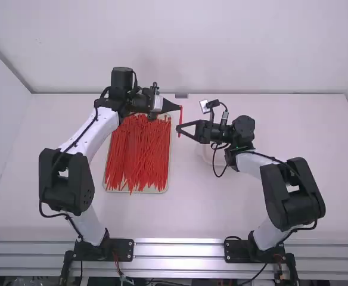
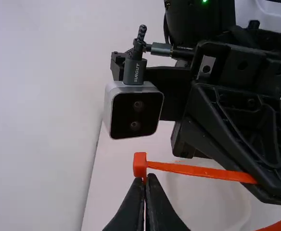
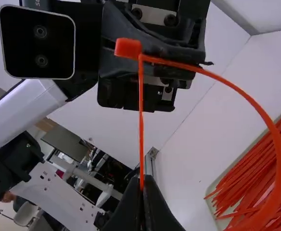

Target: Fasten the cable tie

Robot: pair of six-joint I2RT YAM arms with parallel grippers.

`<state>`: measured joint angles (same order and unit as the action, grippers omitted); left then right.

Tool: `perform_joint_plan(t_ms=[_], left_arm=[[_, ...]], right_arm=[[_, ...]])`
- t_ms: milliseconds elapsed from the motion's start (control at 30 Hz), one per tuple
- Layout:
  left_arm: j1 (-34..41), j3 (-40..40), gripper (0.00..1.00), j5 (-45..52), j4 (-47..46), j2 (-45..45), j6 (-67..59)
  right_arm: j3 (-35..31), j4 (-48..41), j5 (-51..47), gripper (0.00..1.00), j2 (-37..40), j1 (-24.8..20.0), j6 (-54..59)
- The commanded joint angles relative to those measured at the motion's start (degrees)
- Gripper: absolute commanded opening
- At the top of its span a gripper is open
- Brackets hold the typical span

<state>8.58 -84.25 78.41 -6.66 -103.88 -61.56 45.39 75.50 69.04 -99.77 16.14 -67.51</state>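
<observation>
A red cable tie (image 1: 179, 123) hangs in the air between both grippers, just past the far right corner of the tray. My left gripper (image 1: 178, 109) is shut on the tie right beside its square head (image 2: 139, 162), as its fingertips (image 2: 141, 185) show. My right gripper (image 1: 182, 127) comes from the right, with its fingers (image 3: 147, 202) shut on the tie's thin strap (image 3: 141, 120). That strap runs straight from the head (image 3: 127, 47) to the right gripper (image 3: 141, 182). A second stretch of the tie (image 3: 256, 108) arcs away from the head in a wide bow.
A beige tray (image 1: 168, 176) with a pile of many loose red ties (image 1: 138, 152) lies left of the middle, under the left arm. A pale round container (image 1: 207, 155) stands under the right arm's wrist. The table's back edge runs close behind the grippers.
</observation>
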Motion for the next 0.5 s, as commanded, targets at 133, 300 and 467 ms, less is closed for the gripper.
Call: perform_joint_plan(t_ms=[133, 300, 467], left_arm=[[0.5, 0.3, 0.02, 2.2, -0.5, -0.1, -0.9], [0.5, 0.3, 0.02, 1.8, -1.1, -0.1, -0.9], [0.5, 0.3, 0.02, 1.8, -1.5, -0.1, -0.9]], right_arm=[[-0.4, 0.2, 0.4, 0.0, 0.1, 0.0, -0.2], [-0.4, 0.3, 0.1, 0.0, 0.1, 0.4, -0.3], [-0.4, 0.4, 0.1, 0.0, 0.1, 0.4, -0.3]])
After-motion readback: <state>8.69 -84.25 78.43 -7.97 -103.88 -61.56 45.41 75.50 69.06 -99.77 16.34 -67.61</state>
